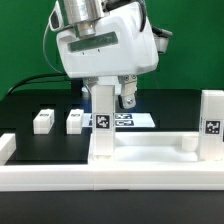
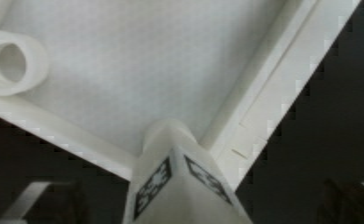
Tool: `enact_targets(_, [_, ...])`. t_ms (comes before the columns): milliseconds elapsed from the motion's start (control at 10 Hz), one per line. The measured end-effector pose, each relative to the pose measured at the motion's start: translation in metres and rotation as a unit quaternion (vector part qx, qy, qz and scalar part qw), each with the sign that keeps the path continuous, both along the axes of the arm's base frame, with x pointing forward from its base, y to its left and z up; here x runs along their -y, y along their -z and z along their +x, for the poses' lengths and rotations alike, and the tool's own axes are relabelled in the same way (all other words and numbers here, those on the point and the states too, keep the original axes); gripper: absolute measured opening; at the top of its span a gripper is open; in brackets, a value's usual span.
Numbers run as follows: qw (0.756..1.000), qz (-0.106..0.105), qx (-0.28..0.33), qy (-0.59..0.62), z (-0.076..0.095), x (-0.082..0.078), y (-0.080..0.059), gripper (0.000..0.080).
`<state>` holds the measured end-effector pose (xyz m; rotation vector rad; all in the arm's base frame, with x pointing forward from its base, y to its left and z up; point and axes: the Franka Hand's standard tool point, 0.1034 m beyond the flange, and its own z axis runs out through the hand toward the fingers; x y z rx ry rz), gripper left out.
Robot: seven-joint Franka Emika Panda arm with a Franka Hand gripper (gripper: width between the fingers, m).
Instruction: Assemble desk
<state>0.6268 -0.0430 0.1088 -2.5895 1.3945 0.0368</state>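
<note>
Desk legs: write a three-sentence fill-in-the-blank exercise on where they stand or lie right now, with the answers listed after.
The leg post under the gripper stands ____ on the tabletop panel. Counting the second leg post at the exterior view's right, ____ posts stand on the panel. The loose leg posts lie on the ____ table.
Missing words: upright; two; black.
</note>
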Motion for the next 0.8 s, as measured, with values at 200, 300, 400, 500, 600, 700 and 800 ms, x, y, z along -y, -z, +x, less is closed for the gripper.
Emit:
enact_targets(200, [0.993, -0.013, 0.014, -0.113, -0.001, 0.004, 0.000, 0.0648])
enact_targets(300, [0.969, -0.035, 0.022, -0.243, 0.001, 0.010, -0.002, 0.0648])
enact_targets(400, [0.936, -0.053, 0.028, -0.346, 0.005, 0.010, -0.003, 0.0648])
enact_targets(500, [0.948, -0.049, 0.026, -0.313, 0.005, 0.008, -0.002, 0.0639])
enact_targets(600, [0.952, -0.048, 0.024, -0.301, 0.005, 0.009, -0.002, 0.0465])
enact_targets(700, [0.953, -0.048, 0.023, -0.297, 0.005, 0.009, -0.002, 0.0465])
enact_targets(800, [0.959, -0.050, 0.018, -0.277, 0.004, 0.012, -0.001, 0.0293])
